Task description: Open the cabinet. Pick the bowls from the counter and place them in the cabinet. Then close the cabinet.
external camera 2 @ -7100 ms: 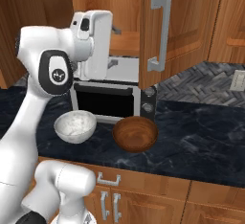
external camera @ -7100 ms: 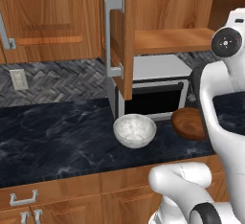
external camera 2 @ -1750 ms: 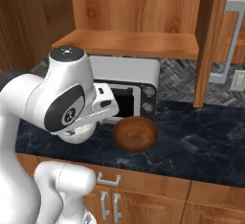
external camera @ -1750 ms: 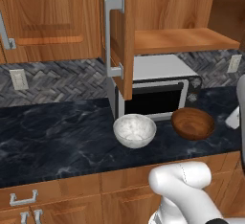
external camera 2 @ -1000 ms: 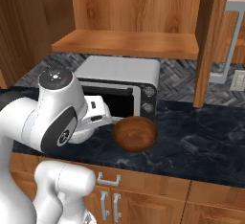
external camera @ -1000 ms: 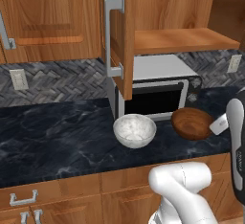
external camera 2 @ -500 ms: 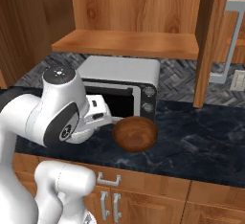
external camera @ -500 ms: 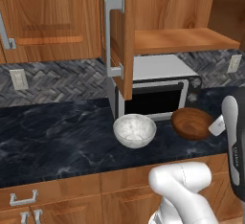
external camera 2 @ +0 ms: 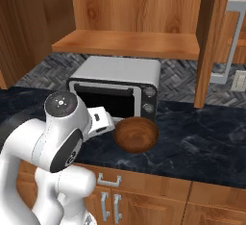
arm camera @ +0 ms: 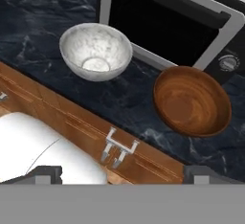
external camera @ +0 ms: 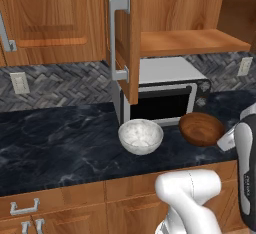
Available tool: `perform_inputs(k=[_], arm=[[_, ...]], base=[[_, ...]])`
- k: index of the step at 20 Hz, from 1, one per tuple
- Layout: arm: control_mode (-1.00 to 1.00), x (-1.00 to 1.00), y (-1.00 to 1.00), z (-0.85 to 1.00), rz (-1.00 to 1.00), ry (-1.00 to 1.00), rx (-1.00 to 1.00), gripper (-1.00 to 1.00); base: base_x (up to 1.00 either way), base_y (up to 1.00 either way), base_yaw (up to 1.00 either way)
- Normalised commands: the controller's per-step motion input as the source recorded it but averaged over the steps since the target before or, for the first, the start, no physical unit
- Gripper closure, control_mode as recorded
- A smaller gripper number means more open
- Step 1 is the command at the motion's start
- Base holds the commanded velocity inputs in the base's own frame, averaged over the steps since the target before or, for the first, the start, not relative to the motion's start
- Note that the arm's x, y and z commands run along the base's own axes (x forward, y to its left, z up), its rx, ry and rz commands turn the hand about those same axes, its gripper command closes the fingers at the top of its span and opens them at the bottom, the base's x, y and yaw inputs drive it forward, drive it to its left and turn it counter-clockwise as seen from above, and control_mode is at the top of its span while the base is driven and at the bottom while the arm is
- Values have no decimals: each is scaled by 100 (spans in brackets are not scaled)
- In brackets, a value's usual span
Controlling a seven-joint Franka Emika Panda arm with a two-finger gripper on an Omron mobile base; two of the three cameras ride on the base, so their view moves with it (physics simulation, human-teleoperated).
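The cabinet stands open, its left door (external camera: pixel 125 43) swung out and its wooden shelf (external camera: pixel 192 42) (external camera 2: pixel 129 43) bare. Two bowls rest on the black counter (external camera: pixel 60 143) in front of the toaster oven: a whitish speckled bowl (external camera: pixel 140 136) (arm camera: pixel 95 50) and a dark brown wooden bowl (external camera: pixel 201 128) (external camera 2: pixel 137 133) (arm camera: pixel 192 100). My gripper (arm camera: pixel 123 173) is open with nothing between its fingers. It hangs over the counter's front edge, short of both bowls. In the right base view my arm hides the speckled bowl.
A silver toaster oven (external camera: pixel 165 95) (external camera 2: pixel 115 87) sits right behind the bowls, under the shelf. The right cabinet door (external camera 2: pixel 211 41) hangs open. Drawers with small silver handles (arm camera: pixel 119 151) lie below the counter edge. A wall outlet (external camera: pixel 20 82) is at left.
My arm has come down from the cabinet to counter height and in the last second eased slightly lower beside the brown bowl. Both bowls and the left door have stayed put, but the right door has swung wider open.
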Motion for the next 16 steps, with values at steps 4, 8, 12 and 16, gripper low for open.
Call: perform_inputs(k=[4, 8, 12, 16], arm=[[-100, 17, 0, -6, 0, 2, 0, -100], [-100, 37, 0, 0, 0, 20, 0, -100], [-100, 42, 1, -15, 0, 17, -3, -100], [-100, 33, 0, -39, 1, 7, -3, -100]], base=[[0, 0, 0], [0, 0, 0], [0, 0, 0], [0, 0, 0]])
